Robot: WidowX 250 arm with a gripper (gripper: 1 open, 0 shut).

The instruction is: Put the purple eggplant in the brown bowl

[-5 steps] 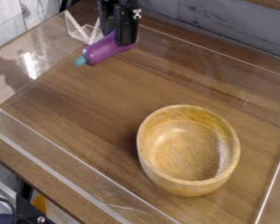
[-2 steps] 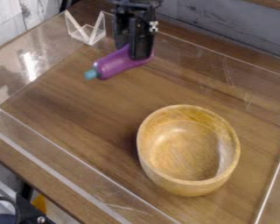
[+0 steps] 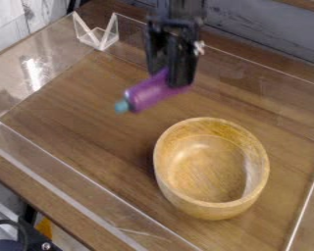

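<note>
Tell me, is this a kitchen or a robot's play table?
Probably a robot test table, not a kitchen. A gripper carries a toy purple eggplant above a wooden tabletop fenced by clear plastic walls, with only a brown bowl on it.

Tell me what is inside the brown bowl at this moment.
Nothing visible: the brown bowl shows only bare wood grain inside. The purple eggplant is outside it, held by the gripper above the table, up-left of the rim. The near wall's inner face is hidden.

Probably a lab, clear-walled wooden tabletop (image 3: pixel 81 137), robot arm (image 3: pixel 173 29)
</note>
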